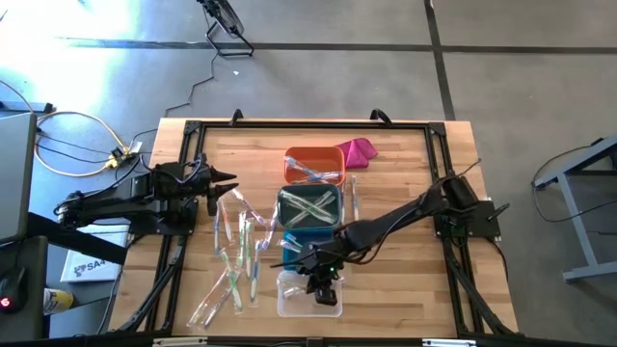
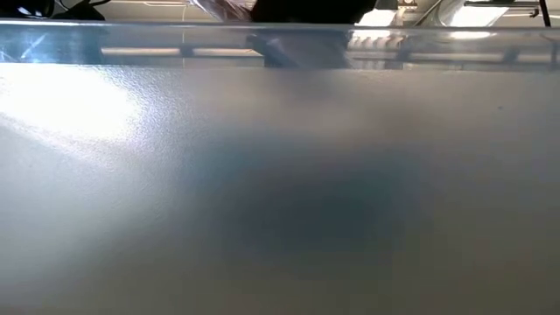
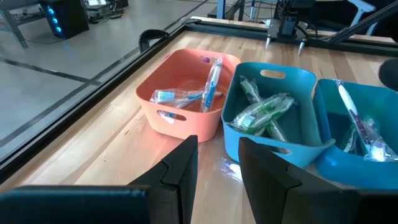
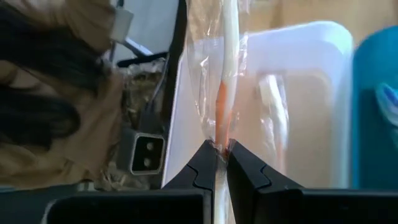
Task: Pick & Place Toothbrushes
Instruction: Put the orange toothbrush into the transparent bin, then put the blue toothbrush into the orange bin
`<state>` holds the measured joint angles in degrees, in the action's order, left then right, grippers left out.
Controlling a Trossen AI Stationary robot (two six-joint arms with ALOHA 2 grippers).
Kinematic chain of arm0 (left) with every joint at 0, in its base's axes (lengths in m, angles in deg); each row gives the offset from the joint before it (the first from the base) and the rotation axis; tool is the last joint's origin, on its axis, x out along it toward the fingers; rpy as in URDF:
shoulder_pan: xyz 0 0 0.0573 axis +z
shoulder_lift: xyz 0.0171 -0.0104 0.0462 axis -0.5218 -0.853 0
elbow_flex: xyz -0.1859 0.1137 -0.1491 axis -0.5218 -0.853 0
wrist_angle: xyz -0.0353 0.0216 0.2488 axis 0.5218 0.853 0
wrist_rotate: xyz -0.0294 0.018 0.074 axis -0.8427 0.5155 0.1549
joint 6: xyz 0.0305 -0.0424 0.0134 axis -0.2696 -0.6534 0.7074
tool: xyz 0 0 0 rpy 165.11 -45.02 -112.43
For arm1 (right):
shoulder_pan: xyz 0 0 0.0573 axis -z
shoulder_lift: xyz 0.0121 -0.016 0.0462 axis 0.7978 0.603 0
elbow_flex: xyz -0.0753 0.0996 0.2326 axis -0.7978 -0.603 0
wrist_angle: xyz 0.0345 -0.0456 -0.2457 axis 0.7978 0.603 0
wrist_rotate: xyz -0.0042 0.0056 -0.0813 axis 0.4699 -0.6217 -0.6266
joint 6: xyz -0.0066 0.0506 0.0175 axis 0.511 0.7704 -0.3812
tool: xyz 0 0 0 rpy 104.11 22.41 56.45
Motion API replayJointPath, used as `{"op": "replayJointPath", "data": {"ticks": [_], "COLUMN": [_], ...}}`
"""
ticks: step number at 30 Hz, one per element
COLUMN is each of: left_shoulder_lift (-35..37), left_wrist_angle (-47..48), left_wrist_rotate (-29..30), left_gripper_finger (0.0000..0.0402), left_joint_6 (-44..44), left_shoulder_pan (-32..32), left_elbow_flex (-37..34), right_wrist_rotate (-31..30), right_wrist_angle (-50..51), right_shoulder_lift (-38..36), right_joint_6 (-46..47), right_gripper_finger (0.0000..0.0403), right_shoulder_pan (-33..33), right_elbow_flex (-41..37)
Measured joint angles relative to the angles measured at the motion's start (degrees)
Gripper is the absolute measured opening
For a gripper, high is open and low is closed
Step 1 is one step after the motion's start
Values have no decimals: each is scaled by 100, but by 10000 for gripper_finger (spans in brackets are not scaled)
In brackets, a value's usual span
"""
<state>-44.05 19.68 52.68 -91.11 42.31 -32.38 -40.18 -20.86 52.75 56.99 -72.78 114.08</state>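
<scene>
Over the clear bin (image 1: 308, 297), right end effector (image 4: 219, 155) clamped on a wrapped toothbrush (image 4: 227, 74) should lower, then release (left end effector (image 3: 217, 168), fingers apart, idles at bench edge).

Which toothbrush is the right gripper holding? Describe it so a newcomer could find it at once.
Follow the row of bins down the table to the clear bin at its near end. Above it the right gripper pinches one wrapped toothbrush, white with orange, the only one off the table.
</scene>
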Motion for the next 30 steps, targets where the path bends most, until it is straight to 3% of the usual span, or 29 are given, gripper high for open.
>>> {"op": "replayJointPath", "data": {"ticks": [9,19,24,30], "left_shoulder_lift": [-2,-2,-2,-2], "left_wrist_angle": [-11,-13,-13,-13], "left_wrist_rotate": [2,2,2,1], "left_gripper_finger": [113,113,113,113], "left_joint_6": [9,24,22,9], "left_shoulder_pan": [1,0,0,0], "left_elbow_flex": [0,0,0,0], "right_wrist_rotate": [59,-32,510,1241], "right_wrist_angle": [44,268,282,288], "right_shoulder_lift": [64,61,60,60], "right_joint_6": [238,335,344,664], "right_gripper_finger": [17,138,159,144], "right_shoulder_pan": [-39,-19,112,504], "right_elbow_flex": [0,0,0,0]}}
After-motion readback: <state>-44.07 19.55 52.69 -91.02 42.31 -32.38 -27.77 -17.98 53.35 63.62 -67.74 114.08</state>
